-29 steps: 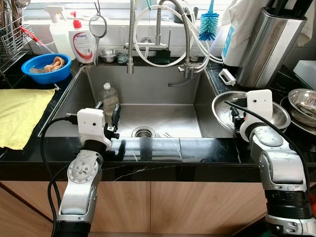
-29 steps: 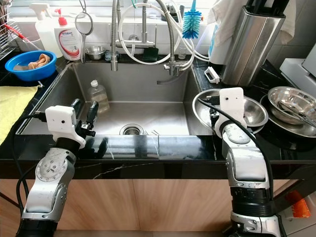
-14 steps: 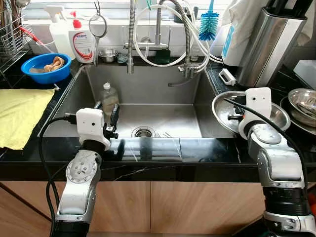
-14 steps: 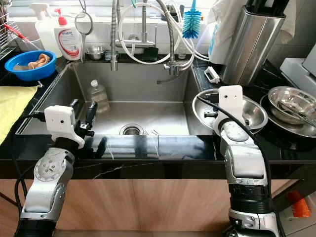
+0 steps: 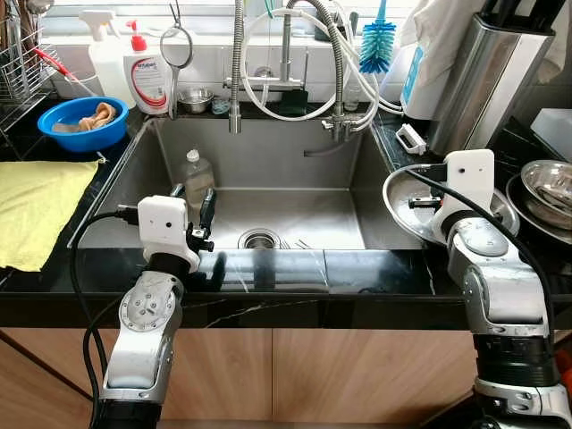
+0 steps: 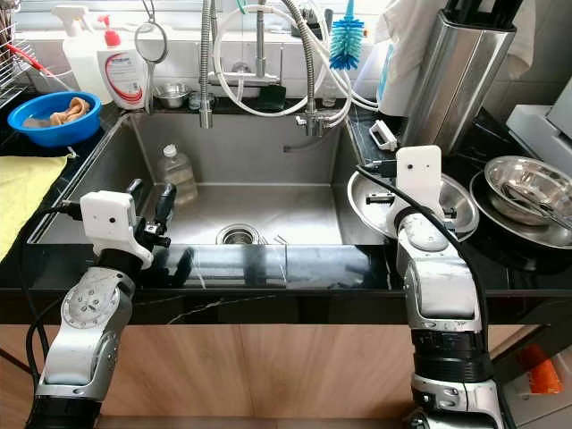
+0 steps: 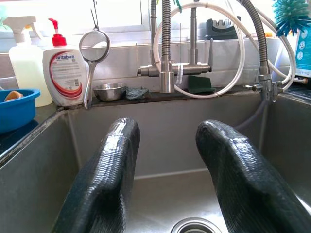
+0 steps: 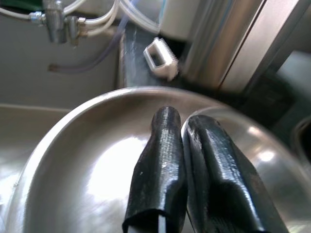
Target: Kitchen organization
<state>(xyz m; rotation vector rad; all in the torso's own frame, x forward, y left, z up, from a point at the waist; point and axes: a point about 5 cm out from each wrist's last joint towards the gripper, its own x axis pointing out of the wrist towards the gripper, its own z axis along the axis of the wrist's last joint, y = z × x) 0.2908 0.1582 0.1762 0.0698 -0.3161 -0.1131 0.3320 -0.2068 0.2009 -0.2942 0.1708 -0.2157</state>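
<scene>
a stainless steel sink [image 5: 268, 170] fills the centre of the frame, set in a black counter [image 5: 295, 273]. a yellow cloth [image 5: 36, 201] lies at the left edge, with a blue bowl [image 5: 82, 123] above it in the upper left. right of the sink sits a wide steel bowl [image 5: 402, 192]; more steel bowls [image 5: 547, 183] stack at the far right. a clear plastic bottle [image 5: 197, 172] stands inside the sink, left of centre. the right gripper [image 8: 187, 160] has its fingers pressed together on the rim of a smaller bowl inside that wide bowl, pinching it. the left gripper [image 7: 167, 165] hovers over the sink's front left, fingers spread, holding nothing. the tidying looks early: bottle and bowls remain unsorted.
</scene>
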